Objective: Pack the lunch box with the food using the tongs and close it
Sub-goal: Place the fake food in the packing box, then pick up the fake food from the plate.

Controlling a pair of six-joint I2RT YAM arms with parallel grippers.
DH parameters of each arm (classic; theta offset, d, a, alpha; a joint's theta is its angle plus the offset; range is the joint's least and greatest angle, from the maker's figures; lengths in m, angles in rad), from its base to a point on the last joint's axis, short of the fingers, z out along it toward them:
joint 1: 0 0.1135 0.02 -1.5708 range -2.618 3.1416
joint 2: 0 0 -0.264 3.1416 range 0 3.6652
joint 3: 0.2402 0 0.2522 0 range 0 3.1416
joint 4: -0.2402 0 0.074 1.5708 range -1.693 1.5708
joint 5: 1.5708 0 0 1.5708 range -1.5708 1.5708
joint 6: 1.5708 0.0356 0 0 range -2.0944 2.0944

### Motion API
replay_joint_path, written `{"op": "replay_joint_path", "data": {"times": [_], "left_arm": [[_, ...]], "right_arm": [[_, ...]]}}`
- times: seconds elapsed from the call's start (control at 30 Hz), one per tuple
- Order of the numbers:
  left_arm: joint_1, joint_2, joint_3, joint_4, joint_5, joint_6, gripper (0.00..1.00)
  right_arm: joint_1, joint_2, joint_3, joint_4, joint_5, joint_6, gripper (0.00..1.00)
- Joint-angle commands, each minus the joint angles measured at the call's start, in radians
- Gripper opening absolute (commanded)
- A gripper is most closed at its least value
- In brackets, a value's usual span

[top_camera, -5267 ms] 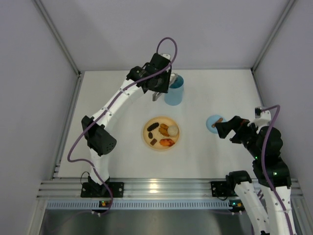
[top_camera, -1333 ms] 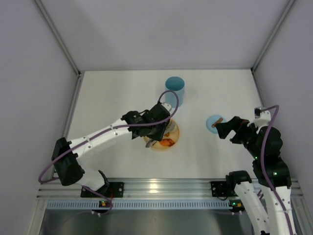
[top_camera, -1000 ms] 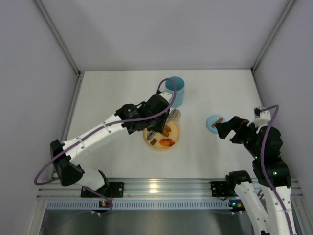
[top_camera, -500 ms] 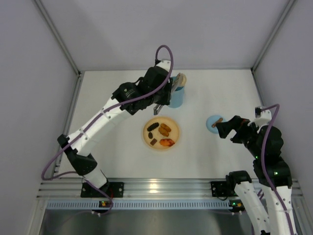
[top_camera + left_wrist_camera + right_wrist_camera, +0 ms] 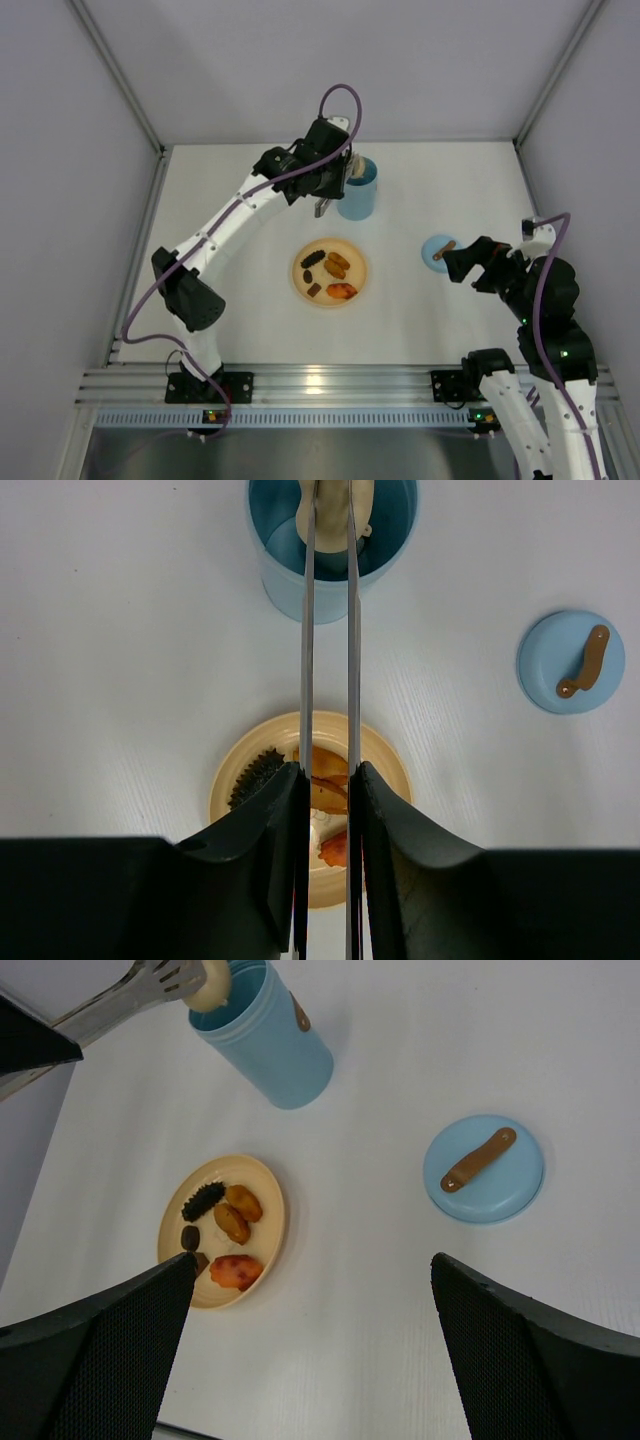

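Left gripper (image 5: 328, 780) clamping slim silver metal tongs (image 5: 306, 630), pale round morsel (image 5: 335, 505) pinched at tall light-blue plastic lunch box (image 5: 290, 590) mouth, where off-centre release could bounce it off the rim; right gripper (image 5: 448, 266) spread.

Tongs (image 5: 307, 630) tips beyond top edge

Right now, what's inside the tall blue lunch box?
The tongs hold a pale food piece at the mouth of the lunch box. Beside it only blue inner wall shows. The bottom beneath the piece is covered, so other food there cannot be seen.
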Motion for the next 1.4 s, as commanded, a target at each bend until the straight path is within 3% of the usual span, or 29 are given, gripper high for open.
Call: {"op": "replay_joint_path", "data": {"times": [0.0, 0.2, 0.43, 0.73, 0.97, 1.13, 1.37], "left_arm": [[0.013, 0.01, 0.042, 0.057, 0.024, 0.027, 0.29], [0.031, 0.041, 0.036, 0.06, 0.043, 0.031, 0.3], [0.034, 0.035, 0.029, 0.074, 0.05, 0.036, 0.54], [0.034, -0.011, 0.047, 0.077, 0.061, 0.059, 0.57], [0.034, -0.132, 0.015, 0.039, 0.055, 0.066, 0.57], [0.034, -0.234, -0.103, -0.001, 0.07, 0.06, 0.57], [0.007, -0.398, -0.39, 0.003, 0.096, 0.043, 0.57]], "right_arm": [[-0.014, -0.008, 0.017, -0.026, 0.01, -0.017, 0.99], [-0.014, -0.013, 0.009, -0.024, 0.007, -0.017, 0.99], [-0.014, -0.01, 0.008, -0.024, 0.004, -0.019, 0.99], [-0.014, -0.011, 0.011, -0.024, -0.002, -0.019, 0.99], [-0.014, -0.011, 0.008, -0.023, -0.005, -0.017, 0.99], [-0.014, -0.01, 0.008, -0.015, -0.01, -0.013, 0.99], [-0.014, -0.007, 0.017, -0.014, -0.01, -0.011, 1.0]]}}
